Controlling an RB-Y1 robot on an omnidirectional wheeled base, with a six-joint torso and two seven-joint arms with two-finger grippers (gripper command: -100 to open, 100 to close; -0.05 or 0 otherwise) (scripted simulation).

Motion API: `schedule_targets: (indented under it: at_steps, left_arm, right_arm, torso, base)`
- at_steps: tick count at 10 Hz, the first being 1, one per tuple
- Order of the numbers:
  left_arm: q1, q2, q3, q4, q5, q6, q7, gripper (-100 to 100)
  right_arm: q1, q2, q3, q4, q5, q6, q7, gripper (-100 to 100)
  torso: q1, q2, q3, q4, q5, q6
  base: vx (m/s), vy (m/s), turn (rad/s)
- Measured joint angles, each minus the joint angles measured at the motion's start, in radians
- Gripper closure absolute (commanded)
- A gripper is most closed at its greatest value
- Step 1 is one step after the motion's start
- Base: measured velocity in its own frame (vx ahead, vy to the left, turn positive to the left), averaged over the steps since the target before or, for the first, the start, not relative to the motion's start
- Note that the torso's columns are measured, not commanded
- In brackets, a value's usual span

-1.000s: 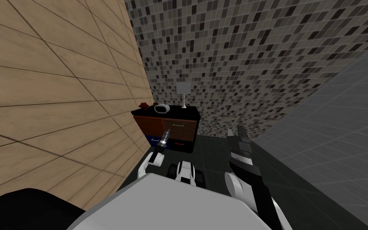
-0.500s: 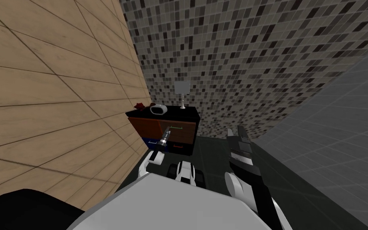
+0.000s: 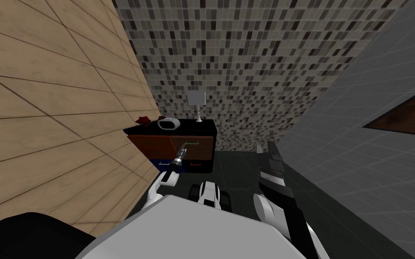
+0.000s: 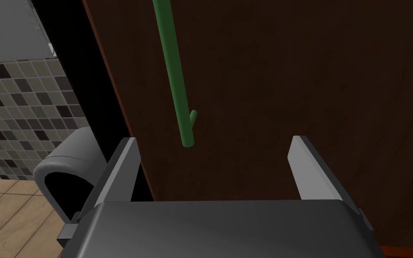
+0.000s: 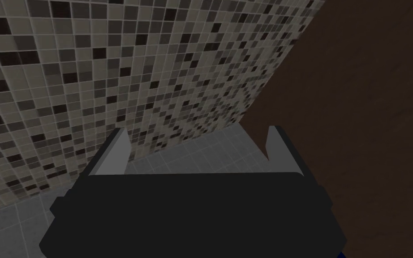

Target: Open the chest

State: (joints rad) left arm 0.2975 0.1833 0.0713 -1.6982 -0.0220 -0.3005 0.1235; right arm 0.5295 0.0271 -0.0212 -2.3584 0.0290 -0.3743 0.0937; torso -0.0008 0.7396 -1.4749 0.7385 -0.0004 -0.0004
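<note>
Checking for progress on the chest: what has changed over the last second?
Mostly my own view turned: the chest sits further left in the head view, and a brown panel has come in at the right. The left end effector seems to have crept slightly closer to the green handle, open and holding nothing. The right end effector stayed raised and open; the lamp on the chest did not move.
</note>
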Motion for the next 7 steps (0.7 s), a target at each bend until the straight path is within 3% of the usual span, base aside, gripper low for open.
schedule_targets:
  at_steps: [2,4,5,6,7]
  left_arm:
    - [0.001,0.046,0.057,0.041,0.029,-0.020,0.027,-100]
    - [0.007,0.073,0.097,0.069,0.047,-0.027,0.042,-100]
    - [0.000,0.081,0.118,0.103,0.054,-0.041,0.049,-100]
    - [-0.022,0.107,0.147,0.182,0.069,-0.078,0.059,-100]
    - [-0.013,0.122,0.171,0.198,0.079,-0.092,0.070,-100]
  right_arm:
    - [0.000,0.000,0.000,0.000,0.000,0.000,0.000,0]
    - [0.000,0.000,0.000,0.000,0.000,0.000,0.000,0]
    - [0.000,0.000,0.000,0.000,0.000,0.000,0.000,0]
    - [0.000,0.000,0.000,0.000,0.000,0.000,0.000,0]
    - [0.000,0.000,0.000,0.000,0.000,0.000,0.000,0]
  torso:
    - [0.003,-0.005,-0.003,-0.001,0.001,0.000]
    - [0.002,-0.003,-0.002,-0.001,0.001,0.001]
    - [0.000,-0.001,-0.001,0.000,0.000,0.000]
    - [-0.002,0.000,0.000,0.000,0.000,0.001]
    - [-0.001,0.000,0.000,0.000,0.000,0.000]
  base:
    - [-0.033,-0.049,-0.079]
    - [-0.033,-0.050,-0.250]
    - [-0.060,-0.092,-0.381]
    - [-0.051,-0.090,-0.216]
    - [-0.052,-0.103,-0.333]
